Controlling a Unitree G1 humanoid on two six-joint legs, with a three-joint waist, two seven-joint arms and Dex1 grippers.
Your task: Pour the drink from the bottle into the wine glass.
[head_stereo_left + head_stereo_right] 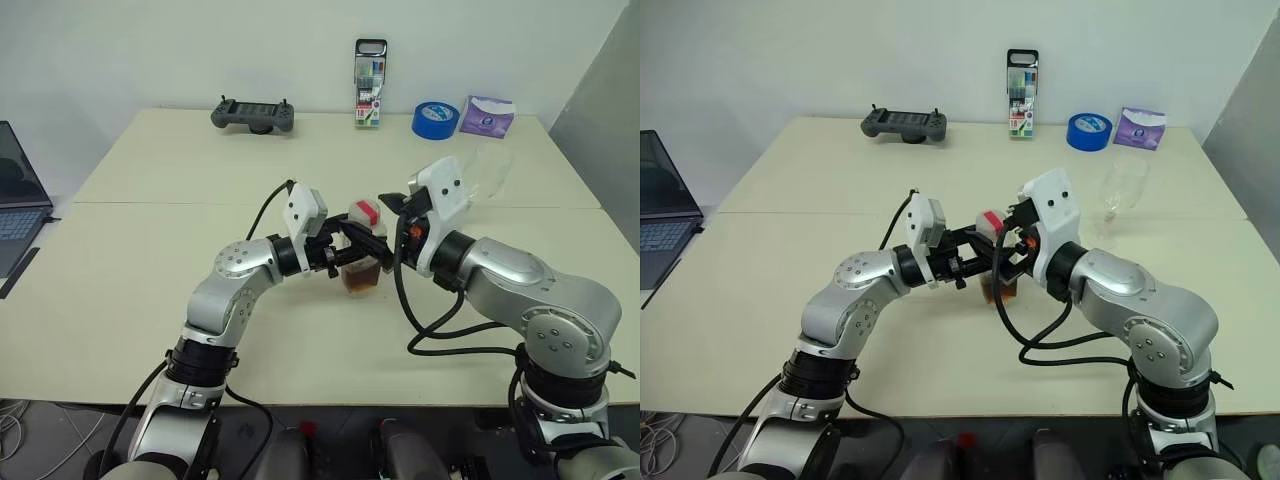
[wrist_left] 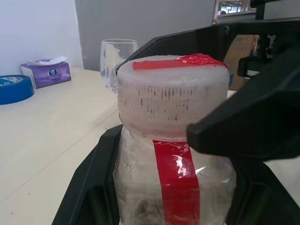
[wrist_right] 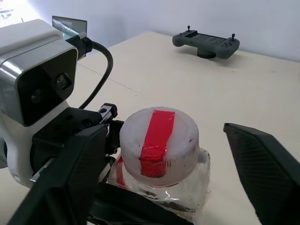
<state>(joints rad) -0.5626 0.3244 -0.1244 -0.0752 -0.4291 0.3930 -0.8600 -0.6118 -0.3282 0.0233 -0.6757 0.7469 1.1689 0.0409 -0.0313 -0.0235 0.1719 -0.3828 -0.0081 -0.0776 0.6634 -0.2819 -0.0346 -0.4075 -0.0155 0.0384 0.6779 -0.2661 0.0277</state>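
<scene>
The bottle (image 1: 362, 268) is a small clear plastic one with a red label strip (image 2: 177, 180). It stands upright near the middle of the table (image 1: 150, 250), with the dark reddish-brown drink (image 1: 360, 281) low inside it. My left gripper (image 1: 358, 252) is shut on the bottle's body from the left. My right gripper (image 3: 159, 140) is open, one finger on each side of the white, red-taped cap (image 3: 158, 140); its right finger (image 3: 262, 164) stands off the cap. The wine glass (image 1: 490, 170), clear and empty, stands beyond my right arm, toward the table's right.
Along the table's far edge lie a grey game controller (image 1: 253, 115), a tall marker pack (image 1: 370, 70), a blue tape roll (image 1: 435, 119) and a purple tissue pack (image 1: 486, 115). A laptop (image 1: 15, 200) sits off the left edge.
</scene>
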